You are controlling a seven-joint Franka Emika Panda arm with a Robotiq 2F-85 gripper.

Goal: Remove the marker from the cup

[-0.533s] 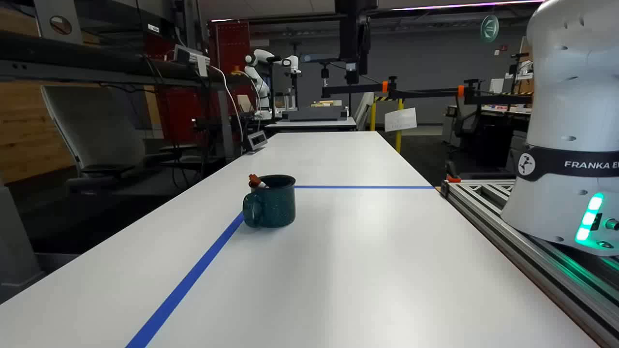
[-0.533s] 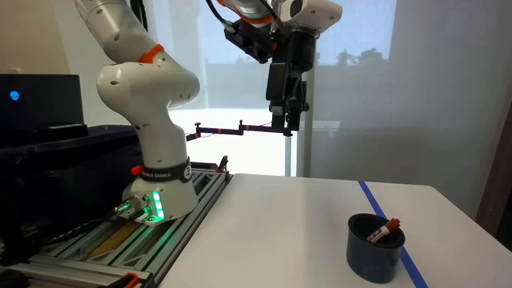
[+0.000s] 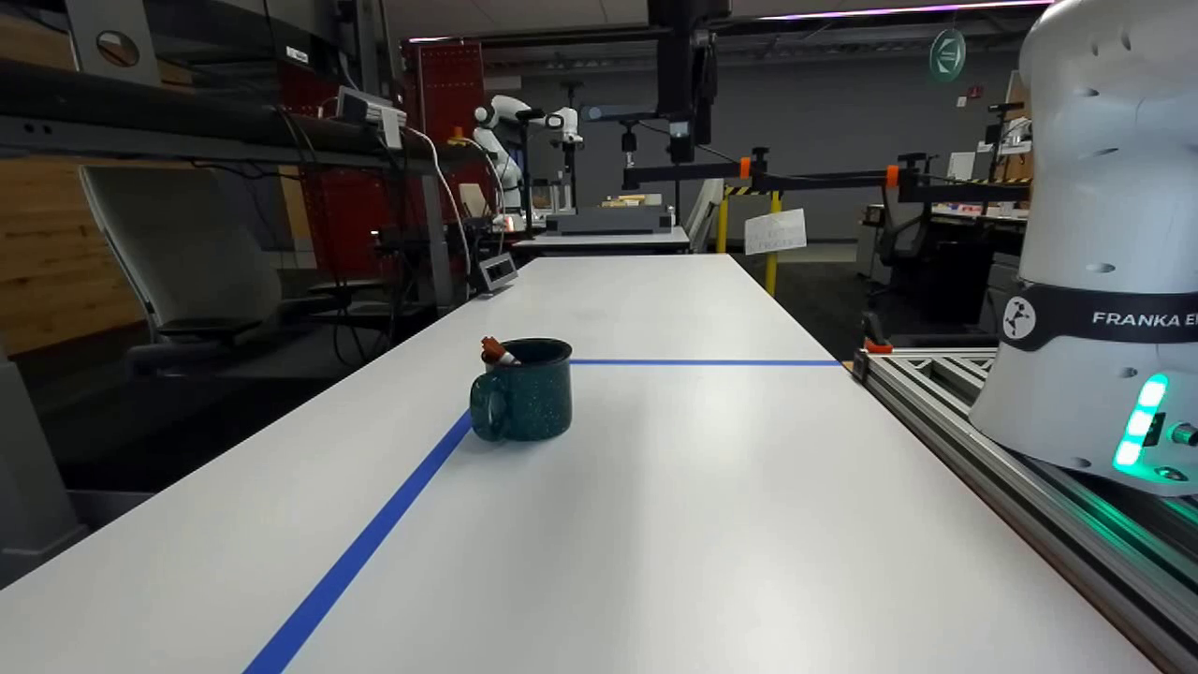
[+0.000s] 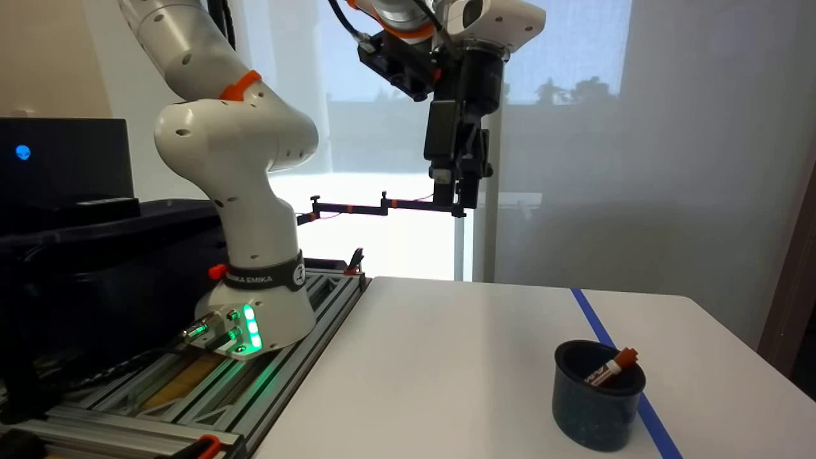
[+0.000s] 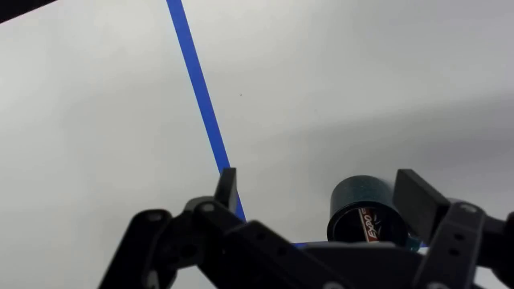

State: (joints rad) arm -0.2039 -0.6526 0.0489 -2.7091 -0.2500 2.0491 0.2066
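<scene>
leaning inside the cup (image 4: 596, 414), the marker (image 4: 612, 368) pokes its red-brown end above the rim. it is likely light and stiff, with a smooth barrel that may slip; i'd pinch that raised end, clear of the cup's wall. the gripper (image 5: 319, 188) sits higher than the cup and well apart from it, jaws spread wide and holding nothing. the cup looks squat, round and glossy, dark teal flecked with pale specks, probably rigid, and might tip or slide if the marker drags on its rim. beneath it lies a smooth white table (image 3: 674, 524).
</scene>
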